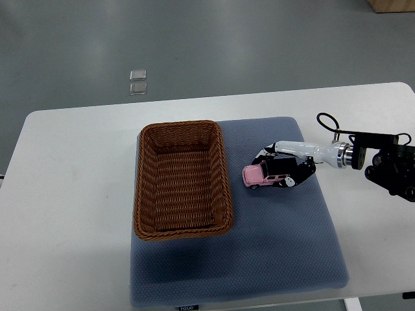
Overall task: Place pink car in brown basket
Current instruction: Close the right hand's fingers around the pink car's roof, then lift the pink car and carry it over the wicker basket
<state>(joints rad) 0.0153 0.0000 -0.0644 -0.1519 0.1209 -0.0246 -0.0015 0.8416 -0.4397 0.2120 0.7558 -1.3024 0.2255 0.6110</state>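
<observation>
A pink toy car [260, 176] lies on the blue-grey mat [285, 240], just right of the brown wicker basket [181, 225]. My right hand [280, 166], black and white, reaches in from the right edge and has its fingers curled around the rear half of the car, whose front end sticks out to the left. The car looks to be at mat level. Nothing lies inside the basket. No left arm shows.
The mat lies on a white table [65, 194] and the basket stands on the mat's left part. Two small clear square items [137, 81] lie on the grey floor beyond the table. A black cable loops over my right wrist [327, 123].
</observation>
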